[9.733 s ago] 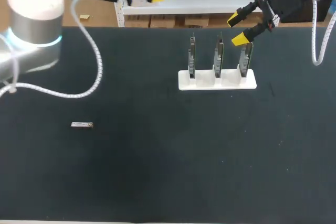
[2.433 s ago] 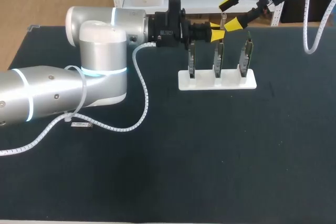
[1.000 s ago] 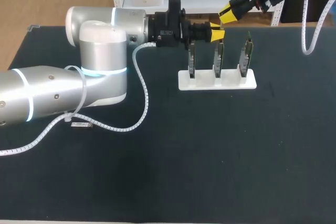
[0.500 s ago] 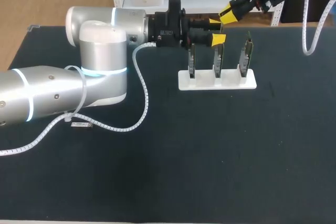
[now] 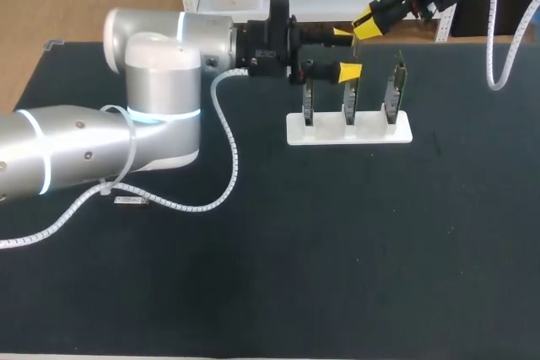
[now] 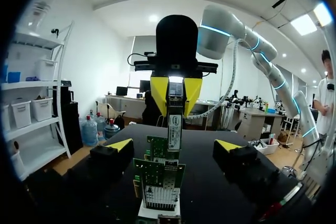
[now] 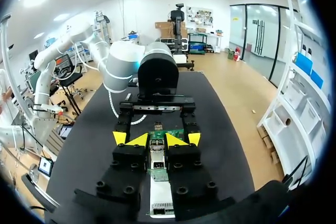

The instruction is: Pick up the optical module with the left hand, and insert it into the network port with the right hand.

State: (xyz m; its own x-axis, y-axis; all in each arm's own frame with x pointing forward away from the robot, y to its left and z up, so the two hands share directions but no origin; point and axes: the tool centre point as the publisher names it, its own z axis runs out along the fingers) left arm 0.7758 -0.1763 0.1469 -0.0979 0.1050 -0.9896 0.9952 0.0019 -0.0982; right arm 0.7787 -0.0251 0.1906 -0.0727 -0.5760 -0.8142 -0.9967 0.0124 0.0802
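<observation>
right gripper (image 5: pixel 365 23) is clamped on the optical module (image 6: pixel 175 124), one yellow tip on each side of its upper end, and the module hangs downward from the tips. left gripper (image 5: pixel 346 52) is spread wide and grips nothing; in the left wrist view its fingers (image 6: pixel 113 150) stand apart on either side of the hanging module without touching it. in the head view the right gripper lies at about 1 o'clock from the left gripper, close by. three network cards (image 5: pixel 350 90) stand upright in a white stand (image 5: pixel 348 128), toward 1 o'clock on the black table (image 5: pixel 337 250). the module's lower end is over the row of cards; contact with a card cannot be confirmed. a small silver piece (image 5: pixel 131 201) lies flat toward 9 o'clock on the table, just beside the left arm's white cable (image 5: pixel 228 166), well apart from the stand.
</observation>
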